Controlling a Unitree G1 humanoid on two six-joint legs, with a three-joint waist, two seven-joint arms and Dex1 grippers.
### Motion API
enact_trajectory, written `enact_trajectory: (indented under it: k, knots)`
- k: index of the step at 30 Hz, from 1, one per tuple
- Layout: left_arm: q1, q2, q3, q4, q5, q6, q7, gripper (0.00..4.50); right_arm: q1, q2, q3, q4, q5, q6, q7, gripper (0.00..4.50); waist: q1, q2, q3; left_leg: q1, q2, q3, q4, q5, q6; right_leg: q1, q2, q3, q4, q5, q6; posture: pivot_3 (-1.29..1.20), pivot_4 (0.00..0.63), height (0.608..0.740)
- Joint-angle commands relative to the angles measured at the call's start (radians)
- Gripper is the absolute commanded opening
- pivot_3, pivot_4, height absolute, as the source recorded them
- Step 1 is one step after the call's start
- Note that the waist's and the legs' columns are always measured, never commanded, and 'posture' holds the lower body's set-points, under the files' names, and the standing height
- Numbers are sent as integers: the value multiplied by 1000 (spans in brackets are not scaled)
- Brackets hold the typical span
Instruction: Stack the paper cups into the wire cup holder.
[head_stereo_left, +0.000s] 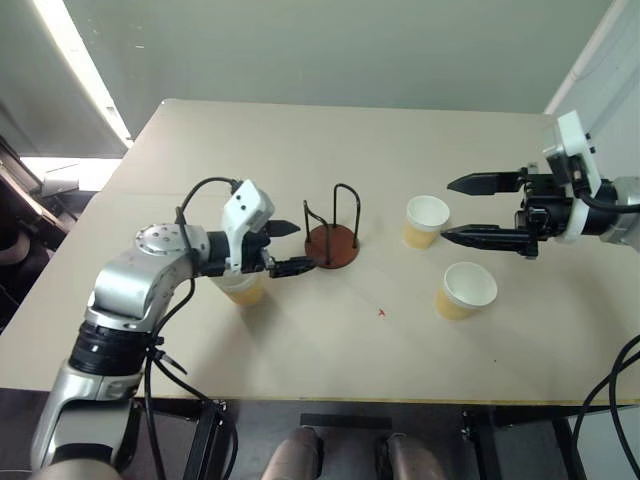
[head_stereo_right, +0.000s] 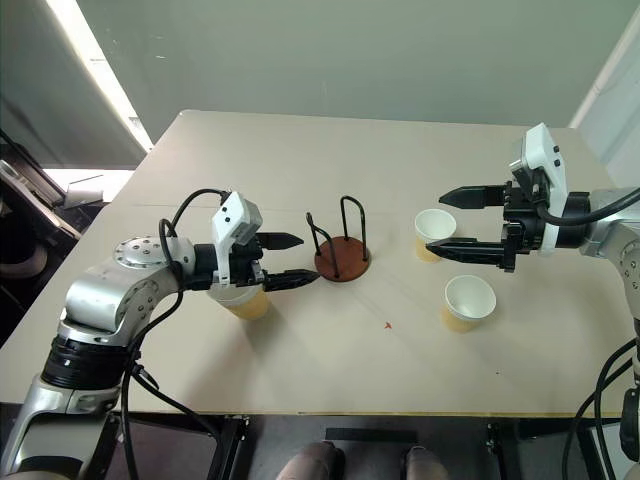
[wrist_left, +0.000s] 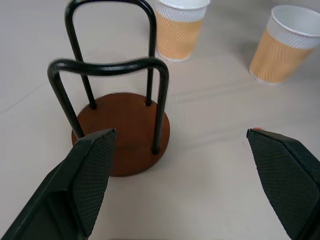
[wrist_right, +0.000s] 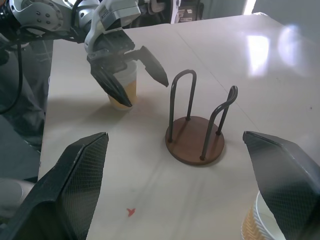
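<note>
The wire cup holder (head_stereo_left: 332, 243), a reddish-brown disc with two black wire loops, stands empty at mid-table. My left gripper (head_stereo_left: 300, 247) is open just left of it, pointing at it, with nothing between its fingers. One paper cup (head_stereo_left: 243, 290) stands upright under that wrist, partly hidden by it. Two more paper cups stand upright to the right of the holder: the far one (head_stereo_left: 426, 221) and the near one (head_stereo_left: 465, 290). My right gripper (head_stereo_left: 447, 210) hovers open and empty, its fingertips over the far cup. The left wrist view shows the holder (wrist_left: 122, 132) close ahead.
The beige table (head_stereo_left: 330, 340) has a small red mark (head_stereo_left: 381, 313) in front of the holder. Its front edge runs some way in front of the cups. A wall stands behind the table's far edge.
</note>
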Motion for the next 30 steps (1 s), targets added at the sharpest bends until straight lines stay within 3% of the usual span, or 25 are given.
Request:
enact_trajectory:
  k: [1,12,25,30]
  knots:
    - [-45,-29,-14,0,22,-8,26,4500,-10,-27,-36,-32,27,15,-3,4472,1,0,0,0,0,0,0,0,0,0,0,0,0,0,0,0,150,740]
    - [-109,-93,-83,109,96,-65,14,4500,5,-26,-51,-59,49,34,-30,4472,1,0,0,0,0,0,0,0,0,0,0,0,0,0,0,0,150,740]
    - [-187,-238,-98,278,181,-162,55,4500,17,-36,-58,-67,62,35,-49,4472,3,0,0,0,0,0,1,0,1,1,0,0,0,0,1,0,150,740]
    - [-185,-244,-99,263,180,-161,30,2842,24,-40,-62,-68,64,35,-53,4500,3,0,0,0,0,0,1,0,1,1,0,0,0,0,1,0,150,740]
